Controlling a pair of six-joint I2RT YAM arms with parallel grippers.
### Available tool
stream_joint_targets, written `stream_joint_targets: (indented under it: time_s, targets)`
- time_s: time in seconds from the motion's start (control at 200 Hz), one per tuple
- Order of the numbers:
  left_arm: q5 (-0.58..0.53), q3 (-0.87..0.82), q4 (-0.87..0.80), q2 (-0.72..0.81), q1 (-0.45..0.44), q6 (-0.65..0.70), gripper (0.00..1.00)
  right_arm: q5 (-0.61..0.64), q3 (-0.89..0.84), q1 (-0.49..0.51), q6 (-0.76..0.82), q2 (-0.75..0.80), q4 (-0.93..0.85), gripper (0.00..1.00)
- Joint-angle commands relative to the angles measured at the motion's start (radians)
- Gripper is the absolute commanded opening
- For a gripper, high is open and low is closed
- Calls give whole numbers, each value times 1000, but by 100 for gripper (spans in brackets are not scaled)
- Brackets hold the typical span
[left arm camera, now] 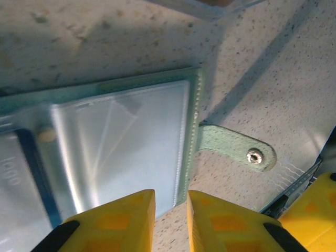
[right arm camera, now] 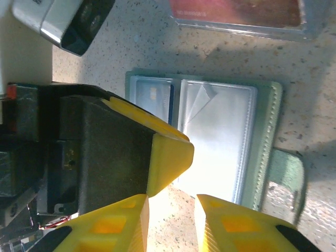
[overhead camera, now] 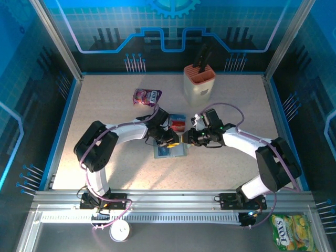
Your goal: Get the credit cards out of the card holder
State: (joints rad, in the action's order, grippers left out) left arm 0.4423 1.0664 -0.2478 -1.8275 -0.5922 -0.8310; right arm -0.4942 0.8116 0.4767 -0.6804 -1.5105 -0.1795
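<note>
One card holder (overhead camera: 170,151), open on the surface (overhead camera: 105,118). One bluish card (right arm camera: 152,94) counted in its slots, with any others there too hard to make out. Just behind the holder, a small cluster of credit cards (overhead camera: 178,122): one red and one blue made out, total not countable. One purple pouch (overhead camera: 147,96). One knife block (overhead camera: 199,83). One yellow-green snack bag (overhead camera: 292,231). One white disc (overhead camera: 121,231). Two hands: left hand (left arm camera: 170,210), right hand (right arm camera: 170,205).

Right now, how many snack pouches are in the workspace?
2. A purple pouch lies on the far tabletop, left of the knife block; a yellow-green pouch lies off the table, near the right arm's base. More could hide behind the arms.
</note>
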Motion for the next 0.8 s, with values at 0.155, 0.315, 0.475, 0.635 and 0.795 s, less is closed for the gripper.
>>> stream_joint_targets:
  time_s: [0.155,0.315,0.475,0.635,0.795]
  targets:
    - [39,-123,43,116,80,24,23,43,99,71,-22,-66,-50,30]
    - [38,-194,41,182,120,33,23,43,160,116,-31,-141,-46,30]
    - [33,-265,33,242,151,38,23,39,216,153,-40,-208,-35,30]
    - [34,-290,38,256,166,35,23,29,242,168,-44,-251,-32,30]
    - [28,-294,46,242,166,37,22,26,241,172,-44,-265,-30,30]
